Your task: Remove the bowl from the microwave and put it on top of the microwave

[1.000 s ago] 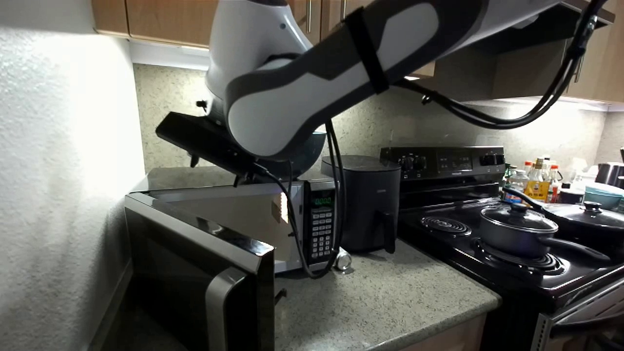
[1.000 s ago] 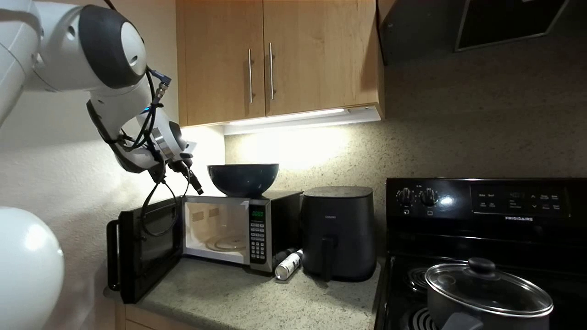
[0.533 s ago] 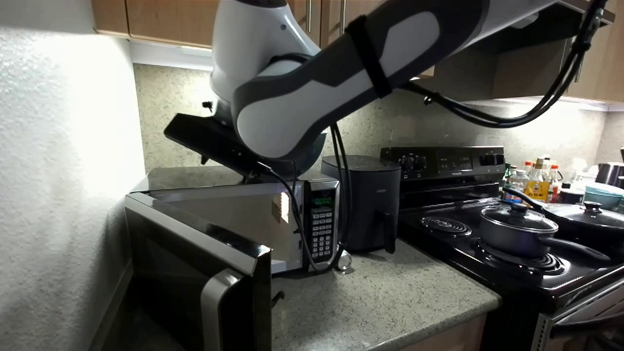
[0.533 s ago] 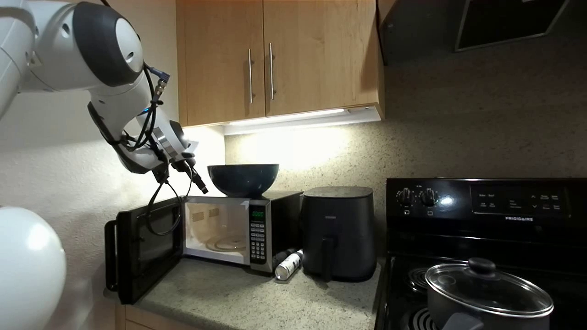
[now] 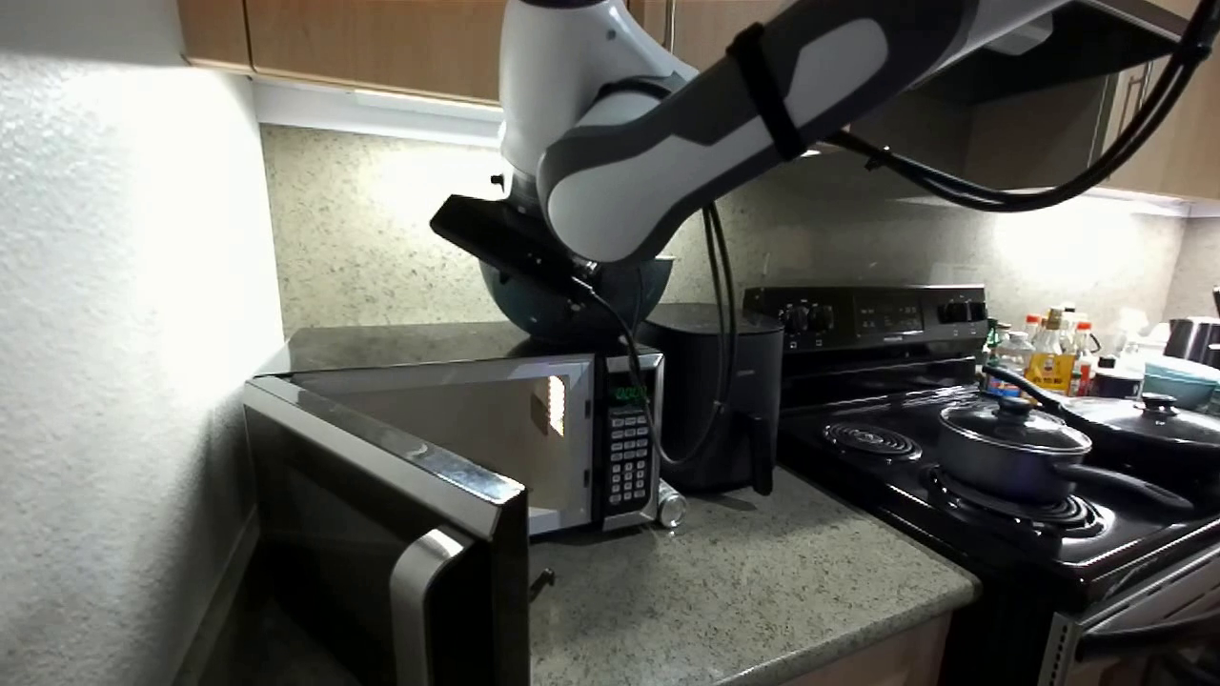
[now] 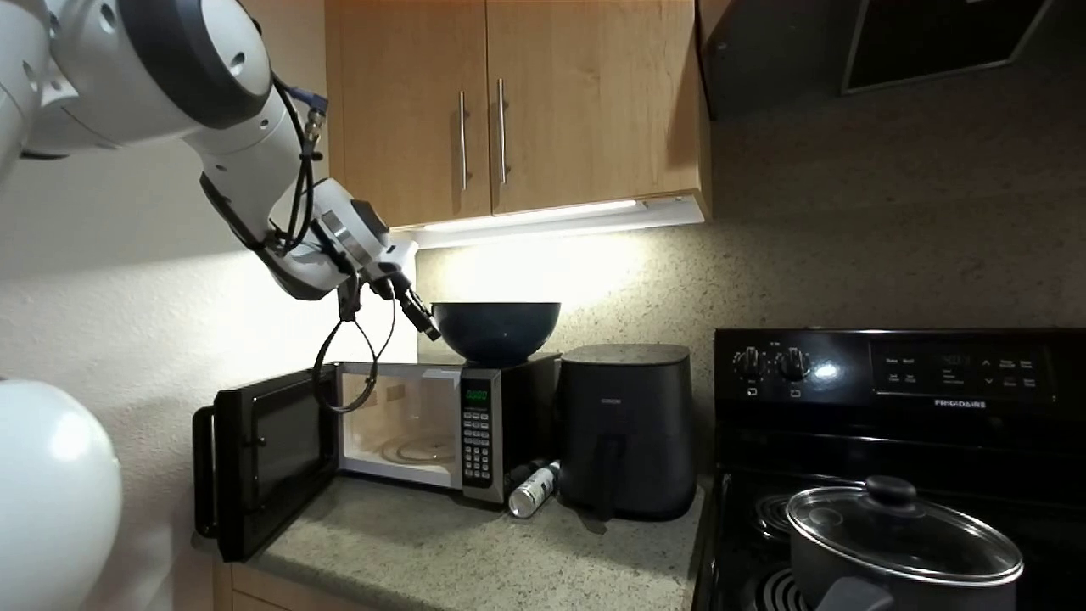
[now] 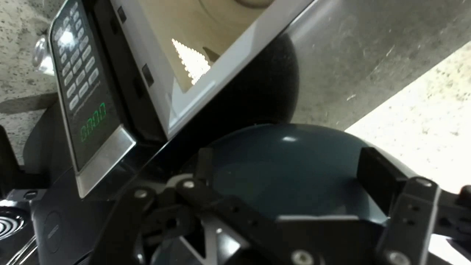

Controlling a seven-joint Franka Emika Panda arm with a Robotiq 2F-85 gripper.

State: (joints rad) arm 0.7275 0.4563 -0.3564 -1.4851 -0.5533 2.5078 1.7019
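The dark blue bowl (image 6: 496, 331) rests upright on top of the microwave (image 6: 482, 437), toward its right side. In an exterior view, the arm and camera mount cover part of the bowl (image 5: 510, 300). My gripper (image 6: 433, 333) slants down at the bowl's left side, its tips at or very close to the outer wall; contact is not clear. Seen from the wrist, the gripper (image 7: 287, 158) is open, its fingers (image 7: 379, 173) spread wide across the outside of the bowl (image 7: 294, 169), not clamped on it. The microwave door (image 5: 381, 476) stands open, showing the lit cavity and turntable.
A black air fryer (image 6: 628, 433) stands right of the microwave, with a white canister (image 6: 534, 492) lying between them. Wooden cabinets (image 6: 585, 110) hang above. A wall (image 5: 114, 286) borders the left. The stove carries a lidded pot (image 6: 904, 543).
The bowl has slid right along the microwave top, with my gripper moving right alongside it. Half a second ago the gripper was farther left and lower. Its jaws stay open.
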